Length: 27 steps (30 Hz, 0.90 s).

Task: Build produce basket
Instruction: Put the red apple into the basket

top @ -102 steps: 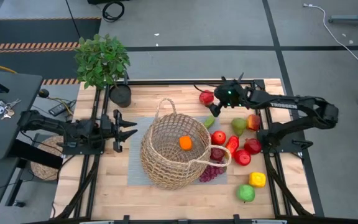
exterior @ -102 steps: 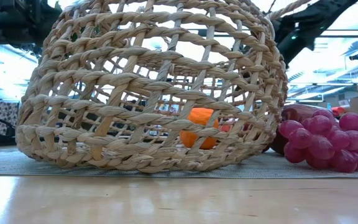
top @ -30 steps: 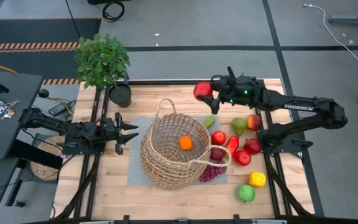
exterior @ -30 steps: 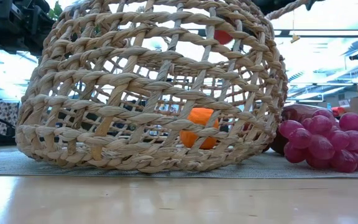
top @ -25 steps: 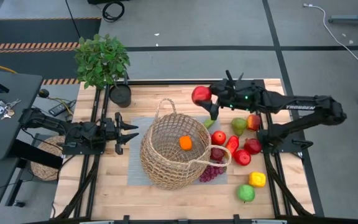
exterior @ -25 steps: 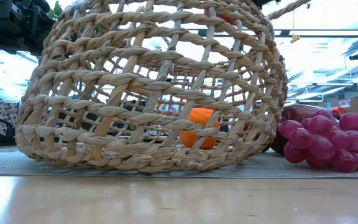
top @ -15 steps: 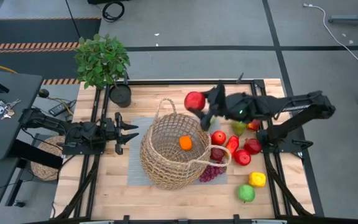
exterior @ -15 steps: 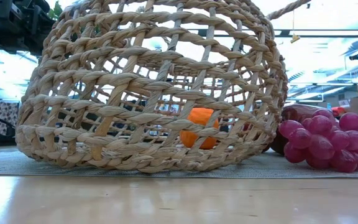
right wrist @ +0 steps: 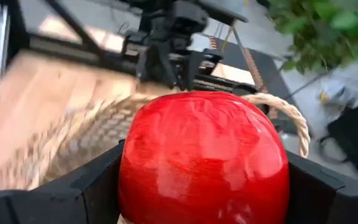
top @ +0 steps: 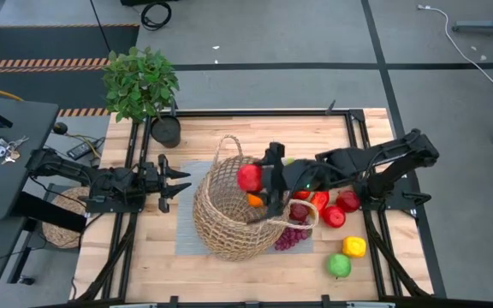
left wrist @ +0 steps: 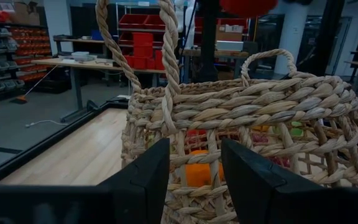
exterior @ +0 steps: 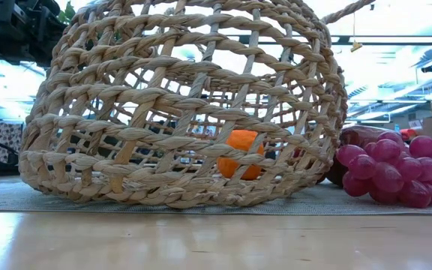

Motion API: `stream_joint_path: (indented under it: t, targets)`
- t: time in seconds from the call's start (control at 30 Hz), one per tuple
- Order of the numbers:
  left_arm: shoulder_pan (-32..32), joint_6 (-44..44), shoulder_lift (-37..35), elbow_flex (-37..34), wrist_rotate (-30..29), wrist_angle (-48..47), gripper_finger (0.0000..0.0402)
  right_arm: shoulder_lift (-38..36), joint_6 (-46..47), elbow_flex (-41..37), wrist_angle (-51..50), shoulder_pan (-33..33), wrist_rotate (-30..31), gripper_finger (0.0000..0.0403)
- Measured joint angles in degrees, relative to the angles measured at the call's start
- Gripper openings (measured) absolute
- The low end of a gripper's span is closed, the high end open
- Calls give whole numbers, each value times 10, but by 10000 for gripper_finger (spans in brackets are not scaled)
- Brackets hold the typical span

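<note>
The tan wicker basket (top: 234,214) stands on a grey mat (top: 185,233) at the table's middle, with an orange piece (top: 255,199) lying inside on its bottom (exterior: 242,154). My right gripper (top: 253,179) hangs over the basket's far rim, shut on a red apple (top: 248,177). My left gripper (top: 175,180) waits open and level just left of the basket, its fingers (left wrist: 143,180) pointing at the basket's wall (left wrist: 247,118). More produce lies right of the basket: red apples (top: 347,201), a red pepper (top: 319,198) and purple grapes (top: 289,238). My right gripper pinches the red apple's two opposite sides (right wrist: 135,168) between its two fingers (right wrist: 95,183). The fingers come slanting down from the table's right side. The apple hangs clear of everything, above the basket's opening.
A potted plant (top: 141,81) in a black pot (top: 166,131) stands at the far left corner. A yellow piece (top: 354,247) and a green piece (top: 339,265) lie at the near right. The table frame's black rails (top: 255,112) run along the edges.
My right gripper has carried the red apple from the table's far side toward the near edge and left, rolling and tipping downward on the way. It now stands over the basket's far rim. Basket and orange piece have kept still.
</note>
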Motion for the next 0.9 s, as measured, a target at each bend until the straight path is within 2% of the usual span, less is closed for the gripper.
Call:
stream_joint_path:
  t: [0.2, 0.3, 0.7, 0.8, 0.9]
  targets:
    - [0, 0, 0, 0, 0, 0, 145, 8, -125, 0, -35, 11, 87, 327]
    - [0, 0, 0, 0, 0, 0, 145, 11, -188, 0, -35, 11, 111, 327]
    - [0, 0, 0, 0, 0, 0, 145, 12, -445, 0, -34, 17, 110, 327]
    - [0, 0, 0, 0, 0, 0, 146, 12, -462, 0, -34, 19, 110, 327]
    - [0, 0, 0, 0, 0, 0, 150, 12, -413, 0, -34, 19, 104, 327]
